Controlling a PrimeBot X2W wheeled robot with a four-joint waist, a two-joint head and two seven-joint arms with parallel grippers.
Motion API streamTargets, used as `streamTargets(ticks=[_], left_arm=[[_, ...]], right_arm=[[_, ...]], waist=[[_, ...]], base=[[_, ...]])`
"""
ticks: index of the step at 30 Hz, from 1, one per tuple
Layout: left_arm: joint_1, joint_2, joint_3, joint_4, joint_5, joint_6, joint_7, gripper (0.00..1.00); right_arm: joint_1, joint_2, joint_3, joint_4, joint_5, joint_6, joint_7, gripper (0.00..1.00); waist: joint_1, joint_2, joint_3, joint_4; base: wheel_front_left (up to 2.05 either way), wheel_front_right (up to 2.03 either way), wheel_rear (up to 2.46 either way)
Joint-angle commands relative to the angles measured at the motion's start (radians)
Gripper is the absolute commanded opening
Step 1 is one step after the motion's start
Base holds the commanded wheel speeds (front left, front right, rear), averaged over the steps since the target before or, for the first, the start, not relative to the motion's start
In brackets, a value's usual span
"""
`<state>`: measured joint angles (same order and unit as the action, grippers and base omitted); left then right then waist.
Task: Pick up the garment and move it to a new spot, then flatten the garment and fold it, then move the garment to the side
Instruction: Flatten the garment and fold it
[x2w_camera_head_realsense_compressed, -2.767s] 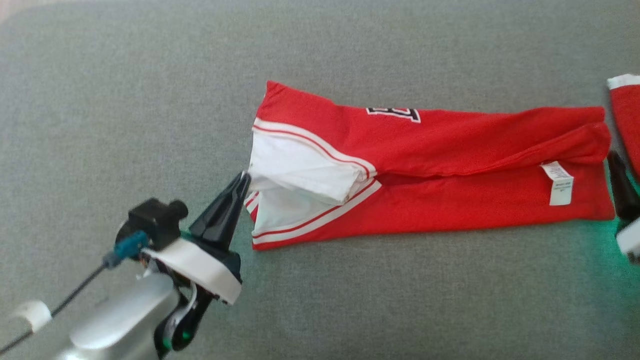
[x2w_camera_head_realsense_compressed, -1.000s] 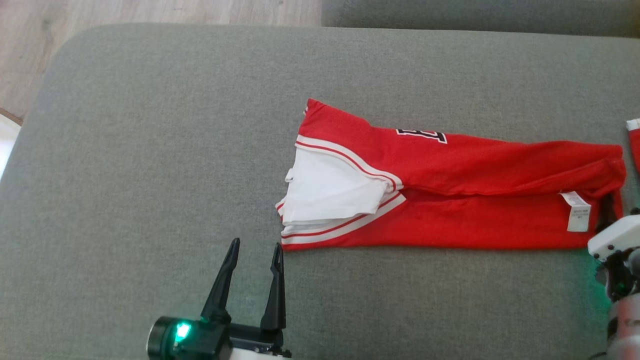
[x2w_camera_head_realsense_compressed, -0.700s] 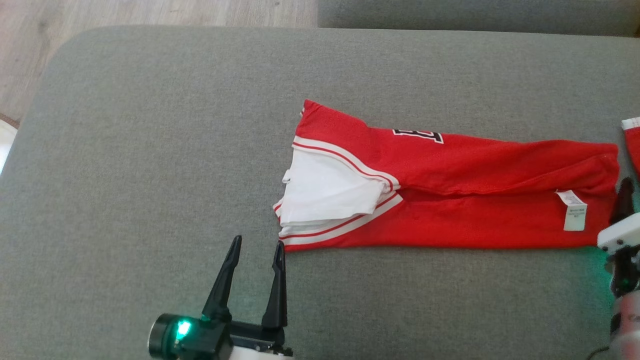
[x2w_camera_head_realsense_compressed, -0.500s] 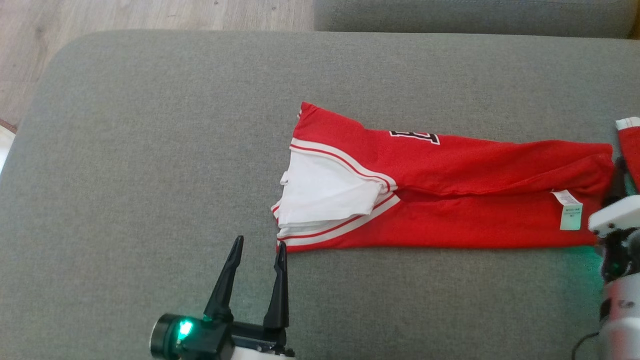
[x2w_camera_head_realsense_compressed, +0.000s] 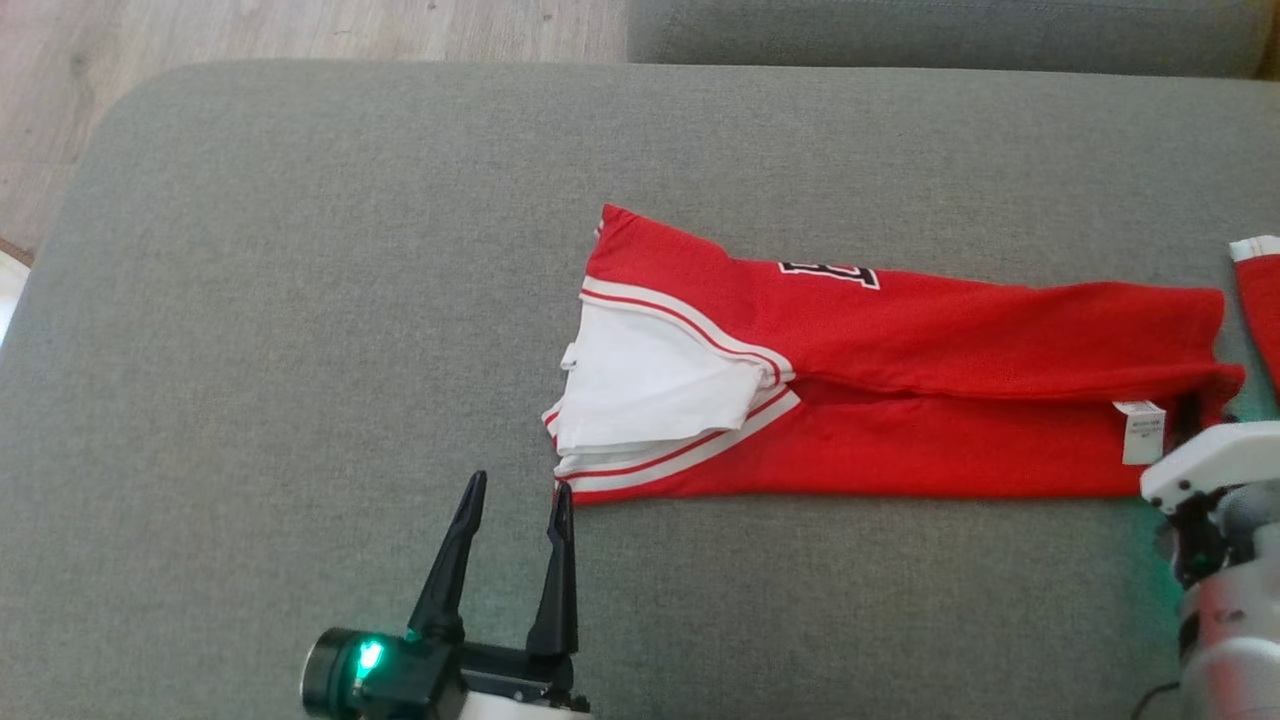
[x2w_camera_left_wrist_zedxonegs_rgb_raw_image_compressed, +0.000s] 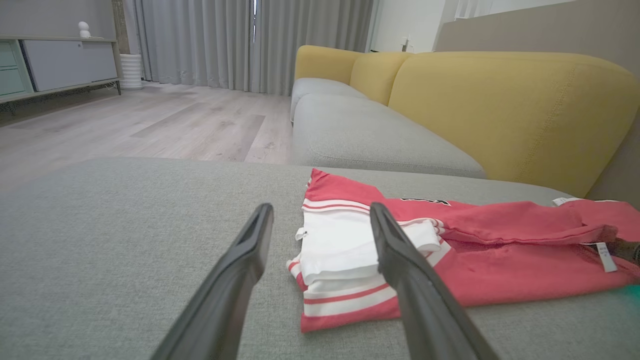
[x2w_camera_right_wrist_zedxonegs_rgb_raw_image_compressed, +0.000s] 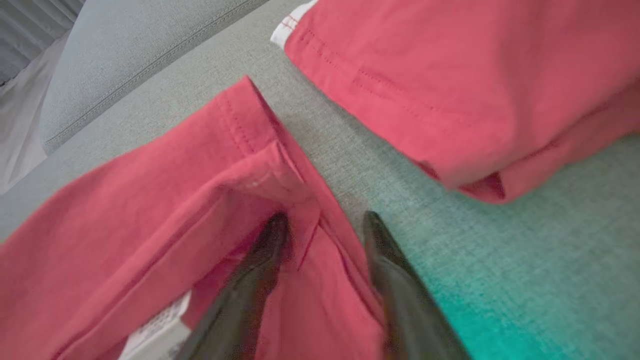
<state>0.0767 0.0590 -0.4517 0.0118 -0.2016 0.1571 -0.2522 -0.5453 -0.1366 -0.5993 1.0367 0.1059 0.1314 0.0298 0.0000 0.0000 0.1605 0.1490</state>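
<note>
Item: red folded fabric garment with white striped trim (x2w_camera_head_realsense_compressed: 900, 330).

1. Black block lettering with white outline (x2w_camera_head_realsense_compressed: 830, 272), printed on the top layer at the far fold. Only the lower parts of the characters show, cut off by the fold, so it is not legible.
2. White rectangular care label (x2w_camera_head_realsense_compressed: 1141, 432), sewn in at the hem end on the robot's right. It has several lines of small dark print, too fine and blurred to read.

Legible text: none.

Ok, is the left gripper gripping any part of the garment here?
No: the left gripper has its fingers spread apart with bare grey cushion between them, close to the garment at its striped corner.
</note>
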Motion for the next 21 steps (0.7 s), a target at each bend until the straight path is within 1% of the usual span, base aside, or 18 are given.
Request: streamTargets(ticks=[1, 4, 6, 14, 18, 21], left_arm=[[-0.032, -0.009, 0.027, -0.038, -0.003, -0.001, -0.010, 1.00], [-0.031, -0.009, 0.028, -0.037, -0.004, -0.002, -0.010, 1.00], [-0.028, -0.009, 0.031, -0.037, -0.004, -0.003, -0.010, 1.00], [-0.014, -0.009, 0.041, -0.037, 0.008, -0.013, -0.010, 1.00], [-0.007, -0.009, 0.046, -0.037, 0.014, -0.018, -0.010, 1.00], [-0.005, -0.009, 0.050, -0.035, 0.015, -0.021, -0.010, 1.00]], right_arm=[[-0.006, 0.022, 0.035, 0.026, 0.009, -0.001, 0.016, 0.00], [-0.009, 0.025, 0.053, 0.031, 0.020, -0.001, -0.004, 0.00], [-0.008, 0.021, 0.070, 0.028, 0.034, -0.001, -0.039, 0.00], [0.017, -0.015, 0.139, 0.010, 0.076, -0.001, -0.166, 0.00], [0.022, -0.035, 0.193, -0.020, 0.141, -0.001, -0.195, 0.00], [0.017, -0.026, 0.249, -0.077, 0.217, -0.001, -0.185, 0.00]], waist=[[0.0000, 0.0000, -0.003, -0.003], [0.0000, 0.0000, -0.009, -0.008], [0.0000, 0.0000, -0.015, -0.014], [0.0000, 0.0000, -0.040, -0.058], [0.0000, 0.0000, -0.047, -0.082], [0.0000, 0.0000, -0.052, -0.088]], base=[[0.00, 0.00, 0.00], [0.00, 0.00, 0.00], [0.00, 0.00, 0.00], [0.00, 0.00, 0.00], [0.00, 0.00, 0.00], [0.00, 0.00, 0.00]])
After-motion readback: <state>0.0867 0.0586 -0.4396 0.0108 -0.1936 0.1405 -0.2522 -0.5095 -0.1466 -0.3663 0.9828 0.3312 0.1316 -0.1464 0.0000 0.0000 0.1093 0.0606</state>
